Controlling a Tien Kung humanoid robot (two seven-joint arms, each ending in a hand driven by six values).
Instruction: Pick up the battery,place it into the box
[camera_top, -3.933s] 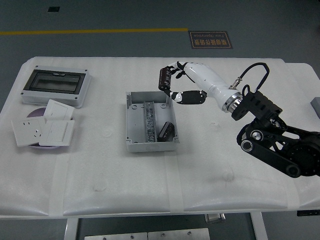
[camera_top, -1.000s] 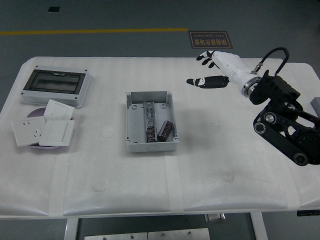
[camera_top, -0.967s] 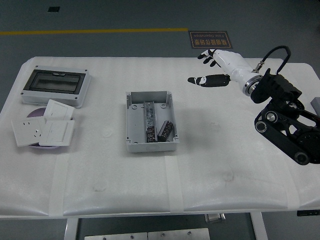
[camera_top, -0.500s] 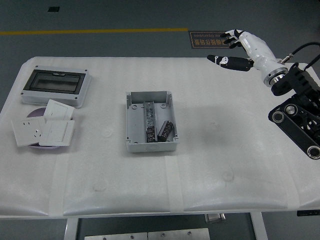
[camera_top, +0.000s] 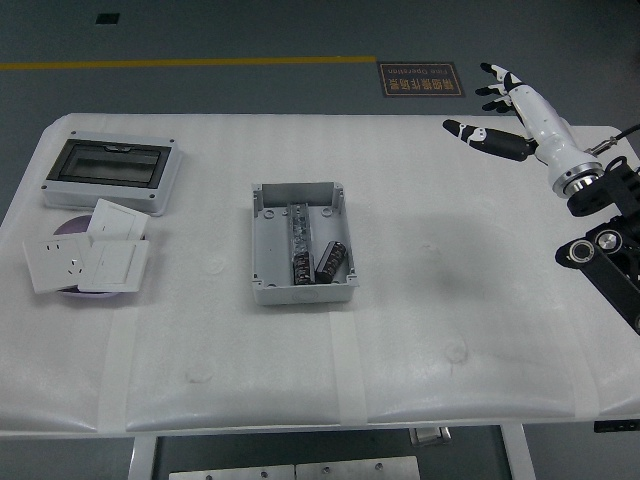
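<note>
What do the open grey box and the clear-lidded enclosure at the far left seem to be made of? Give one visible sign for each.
Grey box: likely moulded plastic, judging by its matte, even grey walls and corner screw posts; cast metal cannot be ruled out.
Enclosure: apparently light grey plastic with a smoky transparent window, whose dark pane shows the inside and reflects light.

Right robot hand (camera_top: 512, 112) raised at the far right, fingers spread, empty.
</note>
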